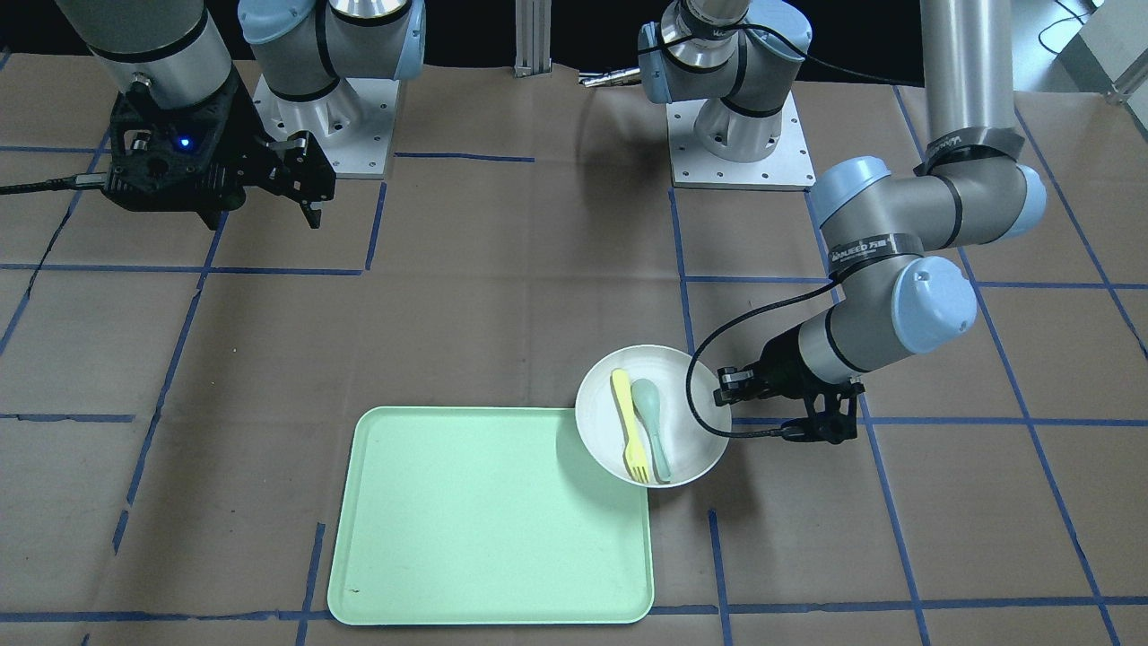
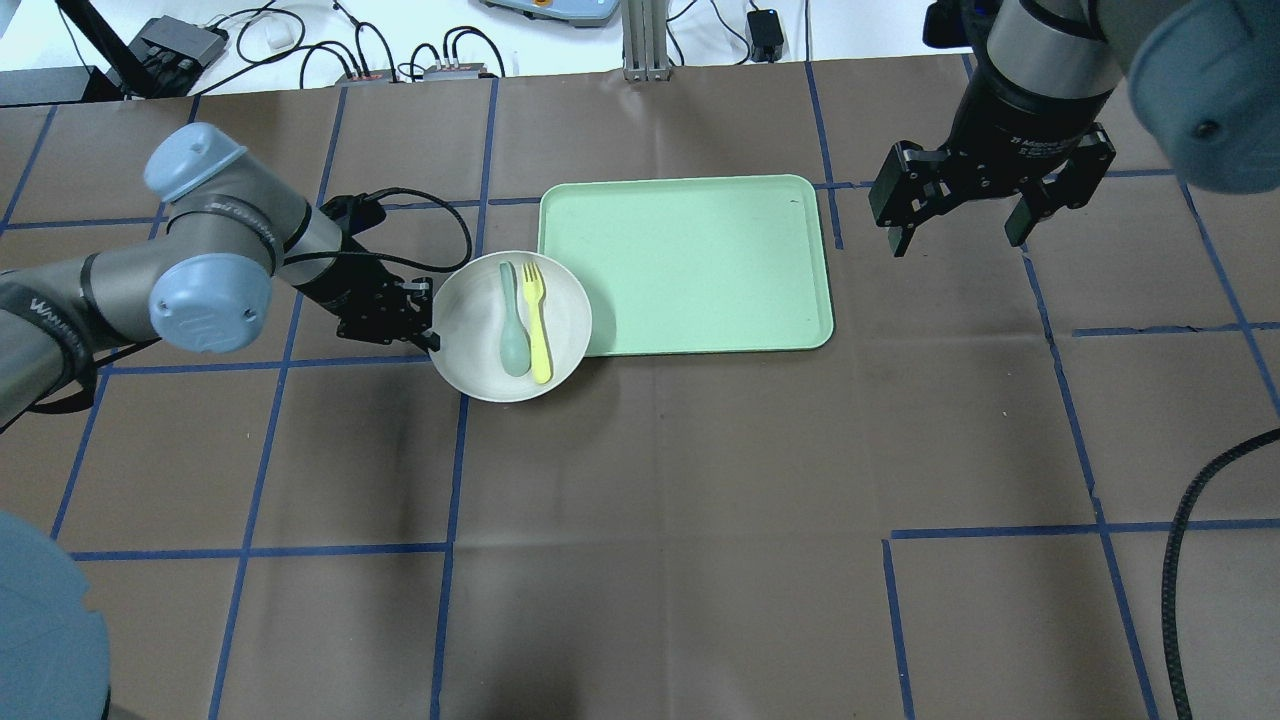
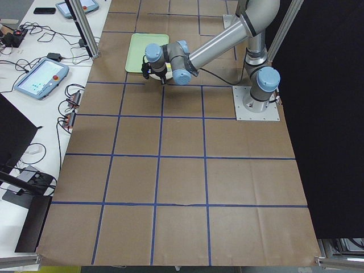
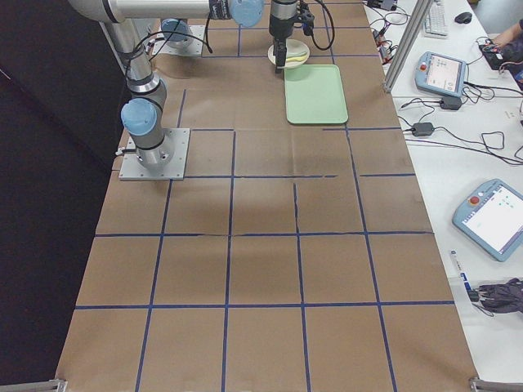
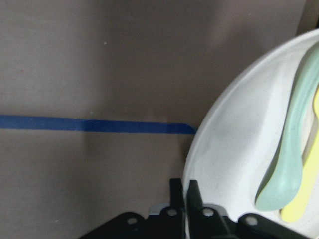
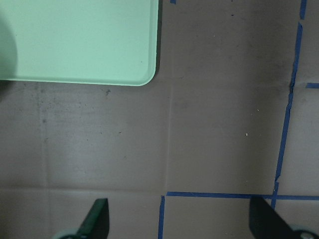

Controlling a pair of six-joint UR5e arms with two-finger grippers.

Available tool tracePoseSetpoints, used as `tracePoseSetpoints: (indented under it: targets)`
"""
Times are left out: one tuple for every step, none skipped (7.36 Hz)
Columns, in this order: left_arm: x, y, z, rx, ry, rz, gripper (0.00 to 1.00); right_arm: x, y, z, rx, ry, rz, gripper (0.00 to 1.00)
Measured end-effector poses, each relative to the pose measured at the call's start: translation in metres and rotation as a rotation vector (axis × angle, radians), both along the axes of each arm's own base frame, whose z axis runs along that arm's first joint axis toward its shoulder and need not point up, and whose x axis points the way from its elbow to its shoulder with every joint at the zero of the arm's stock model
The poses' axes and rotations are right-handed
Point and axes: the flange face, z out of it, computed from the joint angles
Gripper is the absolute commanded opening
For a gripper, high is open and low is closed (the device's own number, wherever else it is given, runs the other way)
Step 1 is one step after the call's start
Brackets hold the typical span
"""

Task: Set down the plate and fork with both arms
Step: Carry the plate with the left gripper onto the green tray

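The off-white plate point(image 2: 470, 325) lies at the pale green tray's point(image 2: 690, 265) near left corner, and its rim overlaps that corner. The yellow fork point(image 2: 538, 320) and a grey-green spoon point(image 2: 513, 335) lie side by side in the plate. My left gripper point(image 2: 425, 322) is shut on the plate's left rim. In the left wrist view its fingers point(image 5: 192, 196) pinch the rim of the plate point(image 5: 234, 149). My right gripper point(image 2: 958, 232) is open and empty, held above the table right of the tray. In the front view the plate point(image 1: 599, 404), fork point(image 1: 630, 422) and left gripper point(image 1: 728, 386) show too.
The tray point(image 1: 484, 520) holds nothing. Brown paper with blue tape lines covers the table. The right wrist view shows the tray's corner point(image 6: 75, 40) and bare paper below the open gripper point(image 6: 180, 221). Cables and boxes lie along the far table edge.
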Motion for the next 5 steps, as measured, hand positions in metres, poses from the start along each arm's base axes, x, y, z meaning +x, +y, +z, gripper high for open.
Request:
tracePoseSetpoints:
  targets:
    - [-0.027, -0.020, -0.002, 0.002, -0.006, 0.001, 0.00, 0.000, 0.000, 0.000, 0.000, 0.000, 0.000, 1.00]
    - [-0.053, -0.039, -0.006, 0.005, 0.002, 0.007, 0.00, 0.000, 0.000, 0.000, 0.000, 0.000, 0.000, 1.00]
    - [-0.079, -0.059, -0.010, 0.009, 0.025, 0.023, 0.00, 0.000, 0.000, 0.000, 0.000, 0.000, 0.000, 1.00]
    - [-0.104, -0.078, -0.014, 0.008, 0.037, 0.031, 0.00, 0.000, 0.000, 0.000, 0.000, -0.001, 0.001, 1.00]
    - [-0.130, -0.098, -0.019, 0.003, 0.041, 0.028, 0.00, 0.000, 0.000, 0.000, 0.000, 0.000, 0.000, 1.00]
